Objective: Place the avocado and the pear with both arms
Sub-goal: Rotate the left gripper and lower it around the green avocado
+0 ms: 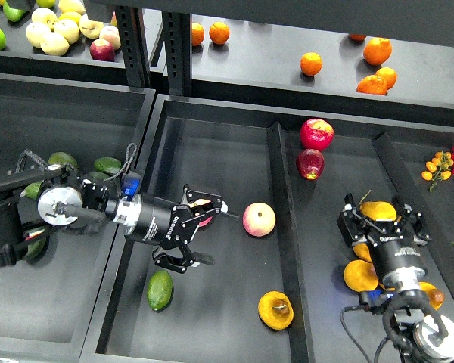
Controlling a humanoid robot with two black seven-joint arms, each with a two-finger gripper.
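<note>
The avocado (160, 290), bright green and egg-shaped, lies free on the floor of the middle bin near its front left. The pear (275, 310), squat and yellow-orange with a dark hollow, lies free at the front of the same bin, by the divider. My left gripper (199, 233) is open, reaching in from the left, above and right of the avocado and not touching it. It partly hides a pink apple (205, 217). My right gripper (380, 221) is open in the right bin, over a yellow pear (377, 209), far from the squat pear.
A second pink apple (259, 219) lies right of the left gripper. Two red apples (316, 134) lie at the back. Darker avocados (106, 164) sit in the left bin. More yellow pears (360, 275) lie by my right arm. A divider wall (285, 227) splits the bins. Oranges (377, 51) sit on the shelf.
</note>
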